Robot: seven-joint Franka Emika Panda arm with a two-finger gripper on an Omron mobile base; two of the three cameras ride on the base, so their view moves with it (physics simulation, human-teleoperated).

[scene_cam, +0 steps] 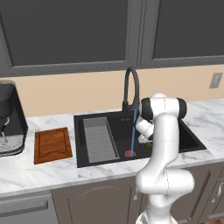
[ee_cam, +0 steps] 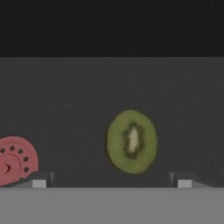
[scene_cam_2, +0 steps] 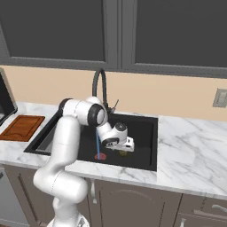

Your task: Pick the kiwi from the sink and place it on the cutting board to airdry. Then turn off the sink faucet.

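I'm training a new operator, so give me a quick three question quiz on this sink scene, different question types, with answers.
1. True or false: water is running from the sink faucet.
2. Where does the kiwi lie? A) cutting board B) sink floor C) grey rack
3. Fill in: in the hand view the red ____ sits left of the kiwi.

Key: 1 true; 2 B; 3 drain. The gripper is open, over the kiwi.

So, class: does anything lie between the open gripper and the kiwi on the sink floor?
Nothing visible does. In the hand view the kiwi lies on bare sink floor between the fingertips, with the red drain off to one side.
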